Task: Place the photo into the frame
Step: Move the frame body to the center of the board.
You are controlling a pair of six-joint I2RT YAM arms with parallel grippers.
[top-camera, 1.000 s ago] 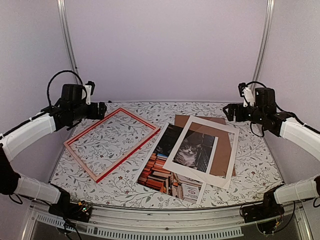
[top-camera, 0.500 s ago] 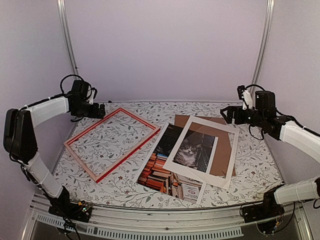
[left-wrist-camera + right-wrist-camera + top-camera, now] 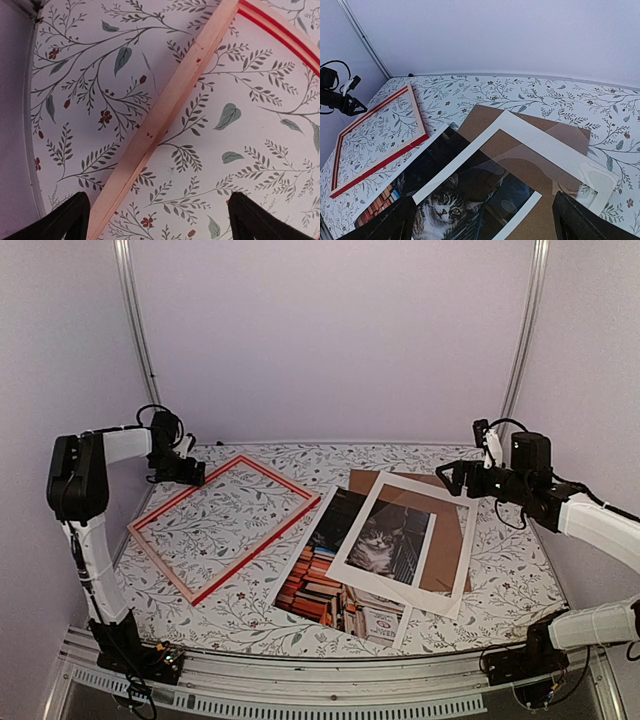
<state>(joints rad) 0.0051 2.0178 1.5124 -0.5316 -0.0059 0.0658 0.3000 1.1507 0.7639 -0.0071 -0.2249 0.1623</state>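
The frame (image 3: 258,550), red-fronted with pale wood sides, lies flat at the left of the table. My left gripper (image 3: 190,473) is open, low over its far left rail. The left wrist view shows that pale rail (image 3: 175,105) running between my spread fingers, gripper (image 3: 160,222). The photo (image 3: 318,585), a cat above stacked books, lies at the centre, partly under the white mat board (image 3: 455,560). My right gripper (image 3: 447,475) is open and empty above the mat's far corner. The right wrist view, gripper (image 3: 485,227), shows the photo (image 3: 440,207) and the frame (image 3: 380,135).
A brown backing board (image 3: 405,480) lies under the mat board (image 3: 555,137). A clear glossy sheet (image 3: 590,175) seems to lie over them. The enclosure's walls stand close at the left, back and right. The table's front edge rail (image 3: 330,665) runs below the photo.
My left gripper has swung back and down from above the table's left side to the frame's far left rail. My right gripper has eased slightly left towards the mat board.
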